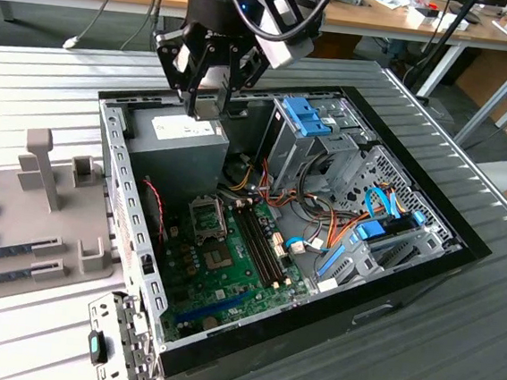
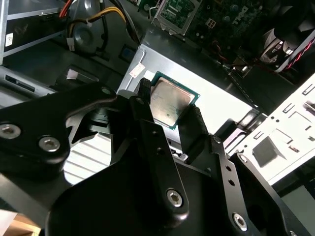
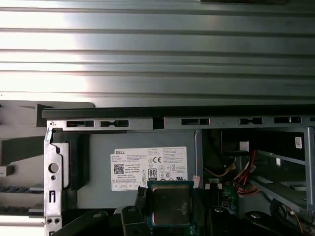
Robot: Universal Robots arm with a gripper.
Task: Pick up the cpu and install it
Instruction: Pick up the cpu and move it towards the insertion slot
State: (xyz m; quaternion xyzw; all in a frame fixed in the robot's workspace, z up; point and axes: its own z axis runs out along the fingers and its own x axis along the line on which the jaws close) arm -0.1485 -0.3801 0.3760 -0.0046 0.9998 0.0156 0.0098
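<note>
The cpu (image 2: 169,103), a small square chip with a silvery metal top and a green rim, sits between my two black fingers (image 2: 143,101). My gripper (image 2: 170,112) is shut on it by two opposite edges. In the first wrist view the cpu (image 3: 170,204) hangs above the grey power-supply box (image 3: 147,167) with its white label. In the exterior view my gripper (image 1: 209,105) hovers over the far-left corner of the open computer case, above that box (image 1: 181,152). The open metal-framed socket (image 1: 208,217) lies on the green circuit board (image 1: 228,264), nearer the camera than my gripper.
Memory slots (image 1: 262,240) run beside the socket. A drive cage with blue clips (image 1: 309,124) and bundles of coloured cables (image 1: 322,228) fill the case's right half. A grey fixture tray (image 1: 44,215) lies on the exterior view's left, on the ribbed metal table (image 1: 453,353).
</note>
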